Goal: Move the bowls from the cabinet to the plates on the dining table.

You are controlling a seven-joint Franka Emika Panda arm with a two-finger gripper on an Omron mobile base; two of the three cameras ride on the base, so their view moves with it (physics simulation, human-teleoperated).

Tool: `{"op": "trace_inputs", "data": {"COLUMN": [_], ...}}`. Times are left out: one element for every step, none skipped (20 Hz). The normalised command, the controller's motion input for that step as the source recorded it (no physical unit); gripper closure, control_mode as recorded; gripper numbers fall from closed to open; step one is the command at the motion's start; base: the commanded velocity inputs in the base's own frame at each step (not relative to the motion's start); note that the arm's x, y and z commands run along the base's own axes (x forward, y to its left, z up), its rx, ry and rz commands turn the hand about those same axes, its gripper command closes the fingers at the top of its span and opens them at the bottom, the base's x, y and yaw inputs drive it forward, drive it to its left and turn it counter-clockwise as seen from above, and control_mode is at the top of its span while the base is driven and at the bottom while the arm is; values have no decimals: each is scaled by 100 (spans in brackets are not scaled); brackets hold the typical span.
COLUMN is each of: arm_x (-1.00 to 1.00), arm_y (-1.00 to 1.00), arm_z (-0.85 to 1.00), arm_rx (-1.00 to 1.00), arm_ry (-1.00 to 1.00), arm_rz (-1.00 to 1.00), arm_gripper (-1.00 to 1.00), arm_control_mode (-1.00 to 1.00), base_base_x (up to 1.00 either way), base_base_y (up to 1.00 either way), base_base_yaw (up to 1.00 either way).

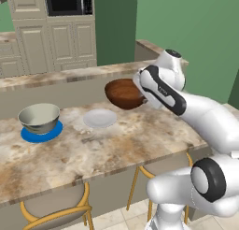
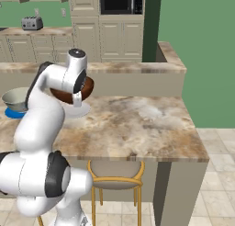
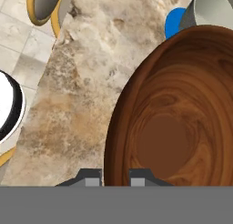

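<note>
Carrying the brown bowl (image 1: 123,93) clear above the bench (image 1: 140,140), centre of the left base view. Grey bowl (image 1: 39,117) sits on the blue plate (image 1: 42,133) at left; that half looks done. White plate (image 1: 100,118) lies bare just left of and below the carried bowl. Hand (image 3: 115,176) is narrow, one fingertip either side of the brown bowl's rim at the bottom of the hand view.

Step in hand, as I judge it: shift the bowl over the white plate, level it, lower straight, release only once seated. Centre it, since the plate looks narrower than the bowl.

Room: open bench to the right; grey bowl near on the left; stools (image 1: 56,210) under the front edge.
</note>
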Motion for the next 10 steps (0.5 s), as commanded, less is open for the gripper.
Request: {"op": "trace_inputs", "data": {"arm_x": [71, 69, 67, 65, 60, 56, 61, 59, 55, 55], "arm_y": [25, 22, 21, 19, 21, 23, 29, 27, 17, 15], "arm_z": [-24, -26, -27, -27, -29, -32, -37, -34, -31, -26], "arm_rx": [0, 0, 0, 1, 1, 1, 0, 0, 0, 0], "arm_ry": [0, 0, 0, 0, 0, 0, 0, 0, 0, 0], "arm_rz": [0, 0, 0, 0, 0, 0, 0, 0, 0, 0], "arm_gripper": [100, 100, 100, 100, 100, 100, 100, 100, 100, 100], "arm_control_mode": [-100, -100, -100, -100, -100, -100, -100, -100, -100, -100], "base_base_x": [0, 0, 0, 0, 0, 0, 0, 0, 0, 0], "base_base_y": [0, 0, 0, 0, 0, 0, 0, 0, 0, 0], "base_base_yaw": [0, 0, 0, 0, 0, 0, 0, 0, 0, 0]}}
